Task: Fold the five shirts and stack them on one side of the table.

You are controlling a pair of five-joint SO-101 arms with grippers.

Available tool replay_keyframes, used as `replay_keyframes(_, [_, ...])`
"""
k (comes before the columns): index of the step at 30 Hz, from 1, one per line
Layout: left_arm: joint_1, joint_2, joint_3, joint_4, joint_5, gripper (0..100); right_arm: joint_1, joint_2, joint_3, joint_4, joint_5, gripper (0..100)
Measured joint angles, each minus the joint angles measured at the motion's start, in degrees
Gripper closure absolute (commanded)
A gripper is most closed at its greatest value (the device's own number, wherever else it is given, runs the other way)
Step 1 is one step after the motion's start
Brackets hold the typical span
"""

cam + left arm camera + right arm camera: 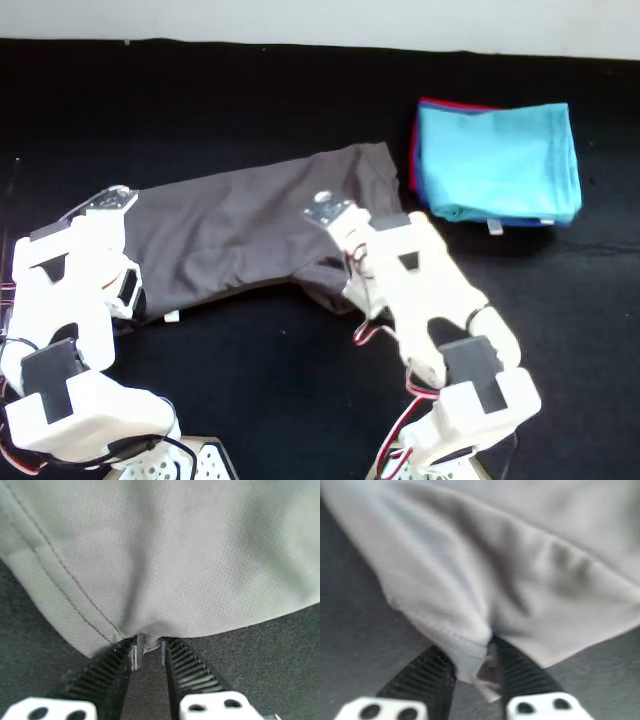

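A grey shirt [250, 225] lies spread across the middle of the black table, partly folded lengthwise. At its left near corner my left gripper [140, 300] is part open at the hem; the left wrist view shows the grey shirt [170, 555] with its stitched edge between the tips of the left gripper [148, 652]. My right gripper [342, 278] holds the shirt's near edge toward its right end. In the right wrist view the grey shirt [510, 565] bunches into a fold clamped in the right gripper [481, 662]. Both edges are down on the table.
A stack of folded shirts [497, 165] sits at the back right, cyan on top with blue and red edges under it. The bare black table [270, 370] stretches in front of the grey shirt, between the two arm bases.
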Motion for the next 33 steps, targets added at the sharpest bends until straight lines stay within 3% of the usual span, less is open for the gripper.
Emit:
replay_keyframes(6, [0.0,0.0,0.0,0.0,0.0,91,2.8,-0.9,-5.4,4.7,0.3,99.2])
replay_keyframes(14, [0.0,0.0,0.0,0.0,0.0,91,5.9,-1.1,-26.6,12.2,0.5,99.2])
replay_keyframes(23, [0.0,0.0,0.0,0.0,0.0,91,5.6,20.5,-51.1,12.5,0.5,98.6])
replay_keyframes(28, [0.0,0.0,0.0,0.0,0.0,91,4.4,32.6,-65.7,15.7,0.4,83.6])
replay_keyframes(33, [0.0,0.0,0.0,0.0,0.0,91,4.2,42.5,-80.0,18.3,-8.7,80.0])
